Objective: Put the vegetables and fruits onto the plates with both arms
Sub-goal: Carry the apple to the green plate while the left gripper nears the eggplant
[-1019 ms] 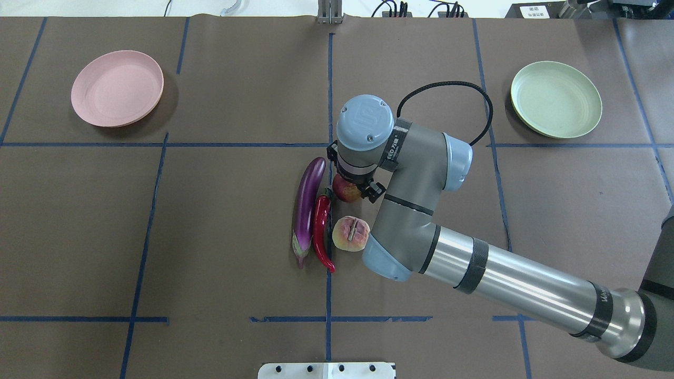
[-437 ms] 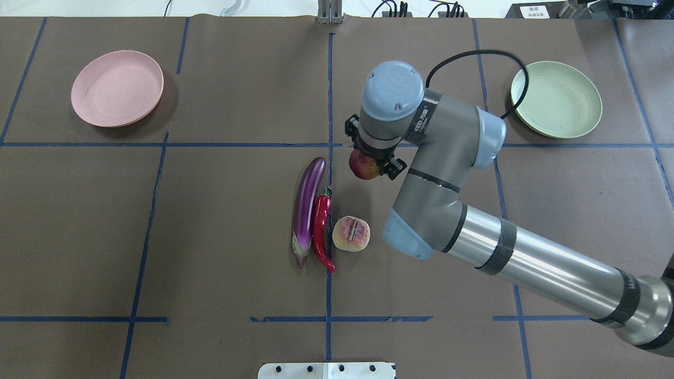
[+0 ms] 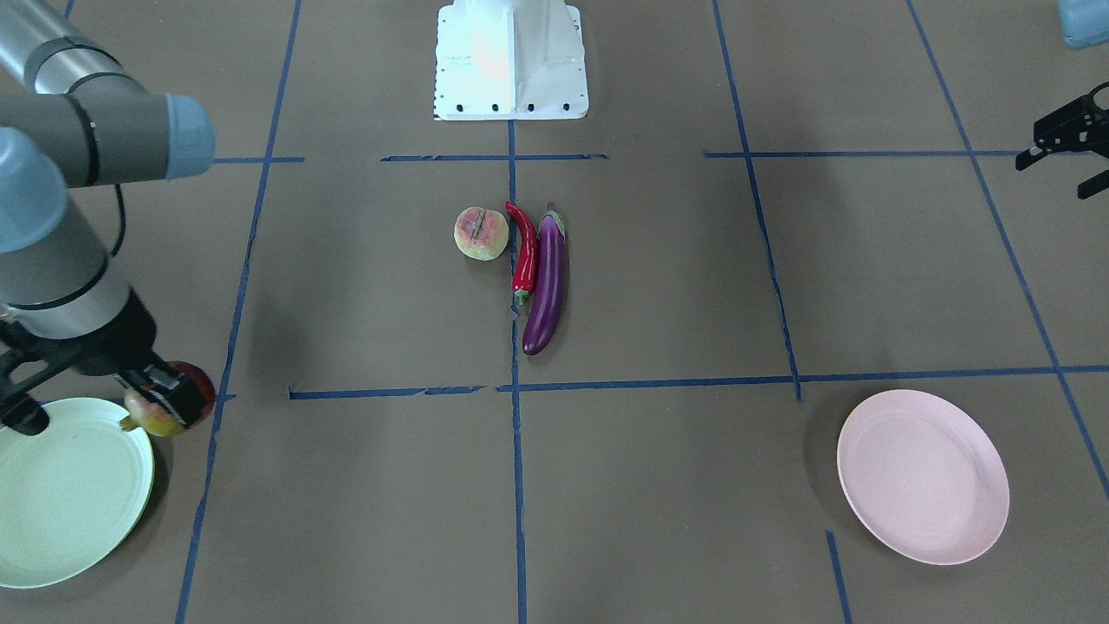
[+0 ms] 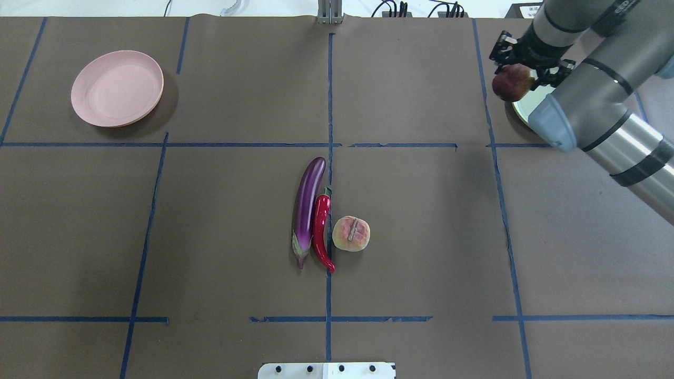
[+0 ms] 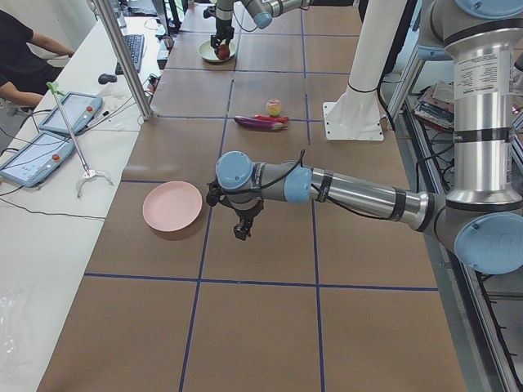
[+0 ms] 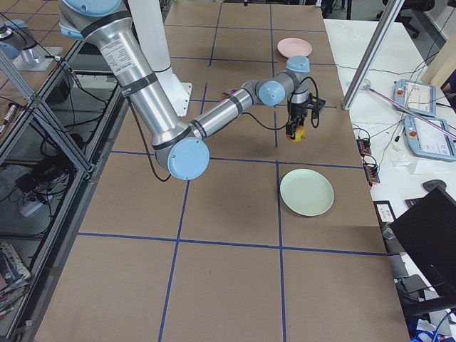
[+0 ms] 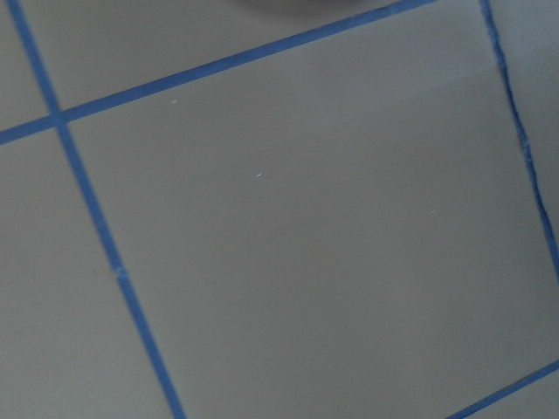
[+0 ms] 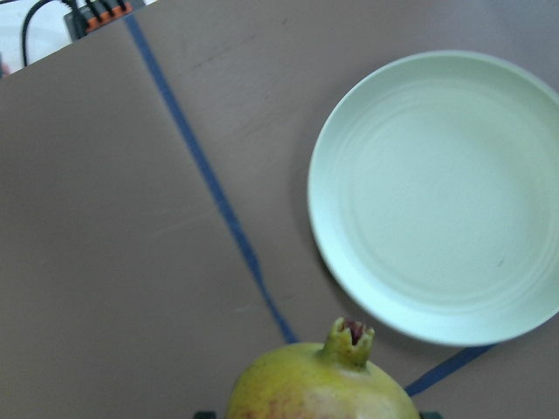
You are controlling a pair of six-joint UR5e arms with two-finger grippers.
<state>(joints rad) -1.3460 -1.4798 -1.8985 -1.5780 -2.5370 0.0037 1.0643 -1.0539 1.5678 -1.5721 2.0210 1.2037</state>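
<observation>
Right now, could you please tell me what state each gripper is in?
Left gripper: looks open, holding nothing.
Right gripper: closed on the red-yellow fruit, held up near the green plate.

No lettering can be read in any view. A small white card [image 4: 521,10] at the table's far edge carries dark marks too small to make out. The upright silver tube of the silver-grey left arm [image 5: 480,82] and that of the silver-grey right arm [image 6: 121,53] each bear fine print, likewise illegible.
</observation>
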